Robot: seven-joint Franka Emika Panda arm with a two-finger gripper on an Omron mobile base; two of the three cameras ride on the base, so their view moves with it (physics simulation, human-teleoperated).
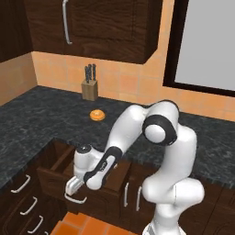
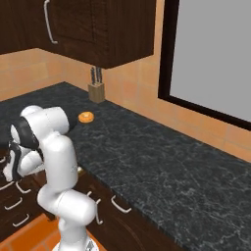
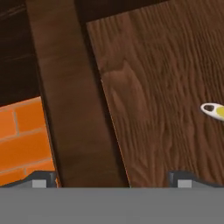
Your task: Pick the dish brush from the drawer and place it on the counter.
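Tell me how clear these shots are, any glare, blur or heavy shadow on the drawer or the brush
Left base view: soft, slightly blurry render, no glare, the drawer interior dim under the counter. Right base view: even flat light, upper cabinets very dark. Hand view: wood grain sharp, the dish brush cut by the right edge, the drawer's front wall darker than its bottom.

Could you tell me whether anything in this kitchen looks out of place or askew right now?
Only mildly: a round orange item sits alone on the counter near the knife block. The drawer stands open on purpose, and the dish brush lies flat inside it.
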